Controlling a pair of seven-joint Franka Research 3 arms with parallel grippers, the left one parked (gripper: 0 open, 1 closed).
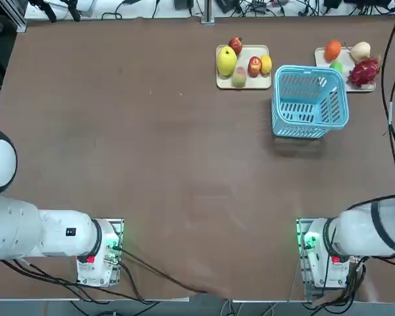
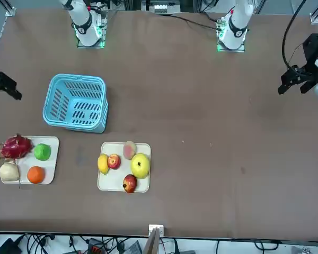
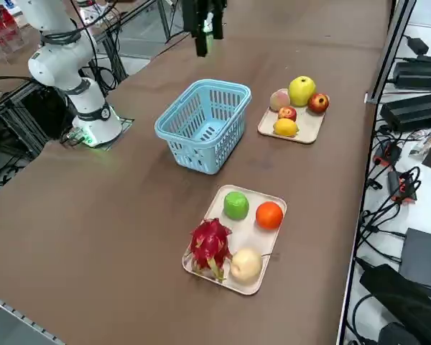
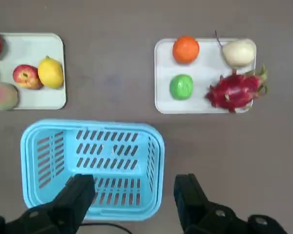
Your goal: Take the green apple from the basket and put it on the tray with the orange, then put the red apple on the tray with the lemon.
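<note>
Nearest our base, bare brown table (image 1: 151, 171) stretches out. Our right gripper (image 4: 134, 195) hangs high above the near wall of the light blue basket (image 1: 309, 102), jaws spread wide and holding nothing. The basket sits upright, with no fruit showing inside.

Just beyond the basket, to the right, the tray with the orange (image 3: 262, 233) carries the green apple (image 2: 42, 152) beside the orange (image 2: 36, 174), plus a pink dragon fruit (image 2: 15, 147) and a pale round fruit (image 2: 9, 171).

To the left, the tray with the lemon (image 2: 108, 180) holds the red apple (image 2: 114, 161) touching the lemon (image 2: 103, 163), with a big yellow fruit (image 2: 140, 165).

Cables (image 3: 399, 187) trail along the table's edges.
</note>
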